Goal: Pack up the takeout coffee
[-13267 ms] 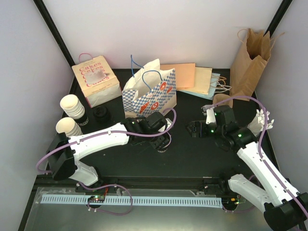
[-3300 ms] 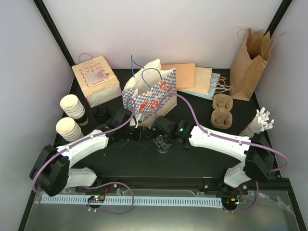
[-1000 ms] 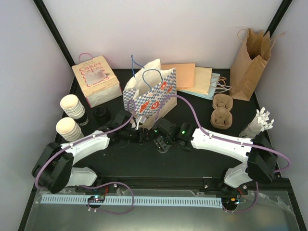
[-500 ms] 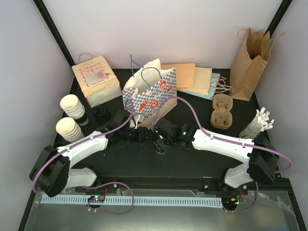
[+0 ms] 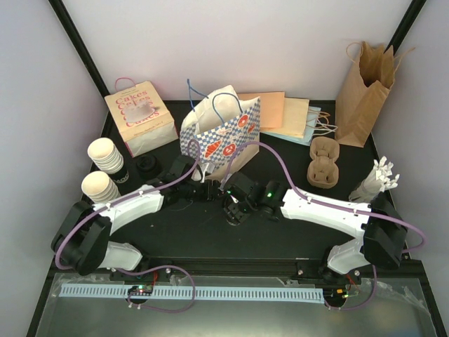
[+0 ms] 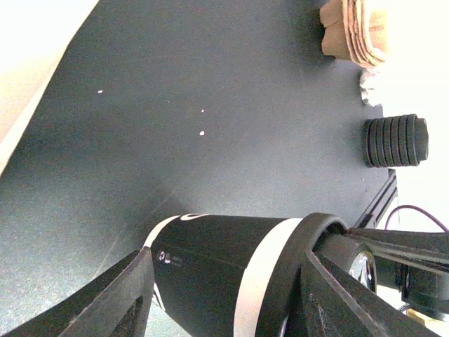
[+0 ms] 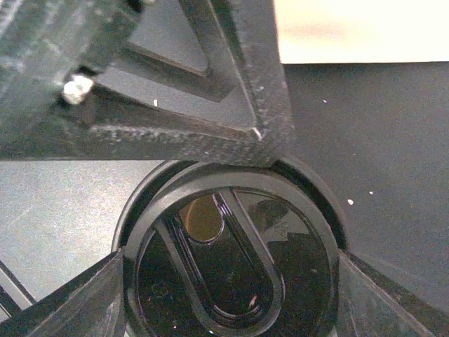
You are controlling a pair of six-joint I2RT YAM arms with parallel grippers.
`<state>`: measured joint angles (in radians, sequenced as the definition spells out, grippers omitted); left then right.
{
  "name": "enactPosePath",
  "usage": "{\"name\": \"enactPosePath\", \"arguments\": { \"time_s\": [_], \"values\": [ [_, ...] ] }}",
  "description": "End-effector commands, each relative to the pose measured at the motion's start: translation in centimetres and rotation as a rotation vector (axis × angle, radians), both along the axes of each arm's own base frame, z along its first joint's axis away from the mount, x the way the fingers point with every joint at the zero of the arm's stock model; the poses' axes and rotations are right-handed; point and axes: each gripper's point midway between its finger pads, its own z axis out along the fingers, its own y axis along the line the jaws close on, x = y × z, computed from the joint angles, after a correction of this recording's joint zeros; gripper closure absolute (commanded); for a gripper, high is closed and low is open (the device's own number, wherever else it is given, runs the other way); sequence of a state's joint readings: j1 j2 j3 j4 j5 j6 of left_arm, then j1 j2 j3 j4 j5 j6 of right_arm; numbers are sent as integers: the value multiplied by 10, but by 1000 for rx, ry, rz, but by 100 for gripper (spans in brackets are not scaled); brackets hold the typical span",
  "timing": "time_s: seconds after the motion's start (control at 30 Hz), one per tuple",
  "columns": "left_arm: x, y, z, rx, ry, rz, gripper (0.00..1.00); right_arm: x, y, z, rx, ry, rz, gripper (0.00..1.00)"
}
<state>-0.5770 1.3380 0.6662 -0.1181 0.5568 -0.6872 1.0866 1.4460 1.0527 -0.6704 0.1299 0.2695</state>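
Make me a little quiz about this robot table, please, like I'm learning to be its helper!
1. True or false: the cardboard cup carrier already holds a cup.
2. How many stacks of cream paper cups stand by the left edge of the table?
3. What sits between the fingers of the right gripper? A the cardboard cup carrier; B a stack of cream paper cups; C a round black lid.
Key: 1 false; 2 two; 3 C.
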Motion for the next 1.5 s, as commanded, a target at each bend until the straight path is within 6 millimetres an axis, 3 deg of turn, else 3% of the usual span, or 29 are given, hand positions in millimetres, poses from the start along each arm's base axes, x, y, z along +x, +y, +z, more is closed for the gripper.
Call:
{"name": "enactPosePath", "arguments": {
  "time_s": [0.0, 0.63, 1.47],
  "values": [
    [-1, -9, -1, -3, 8, -55, 40, -46, -16, -41, -99, 209, 96, 35],
    [-32, 12, -56, 120, 140, -100, 41, -55, -22, -60, -131, 277, 71, 35],
    [-52, 29, -94, 211, 220, -95, 42, -66, -22, -73, -117, 397, 49, 35]
  ]
}}
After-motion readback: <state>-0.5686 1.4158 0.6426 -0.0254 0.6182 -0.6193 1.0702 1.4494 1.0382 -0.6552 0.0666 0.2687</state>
